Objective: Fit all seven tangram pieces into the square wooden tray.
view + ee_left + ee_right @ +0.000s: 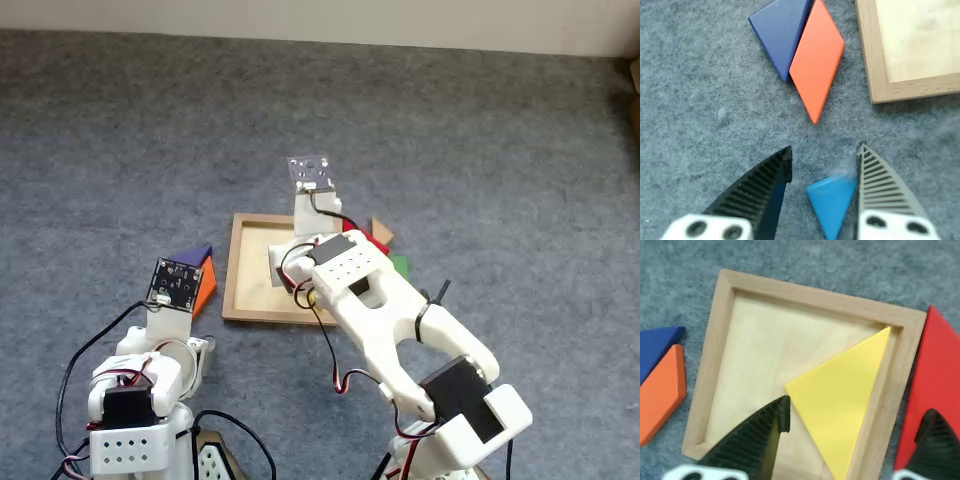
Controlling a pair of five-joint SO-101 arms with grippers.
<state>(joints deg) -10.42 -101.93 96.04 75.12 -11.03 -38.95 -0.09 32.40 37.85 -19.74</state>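
The square wooden tray (720, 340) holds one piece, a yellow triangle (840, 395) lying along one wall with a tip in a corner. My right gripper (858, 407) is open above it; one finger is over the tray floor and the other over a red piece (932, 375) outside the wall. My left gripper (824, 150) is open low over the carpet, with a light blue triangle (832, 200) lying between its fingers. A dark blue triangle (780, 30) and an orange parallelogram (817, 55) lie side by side beyond it, next to the tray's corner (872, 65).
In the high view the right arm (370, 290) reaches over the tray (240, 270). A tan piece (382, 231) and a green piece (400, 266) lie on the grey carpet at the tray's right side, beside the red piece (372, 240).
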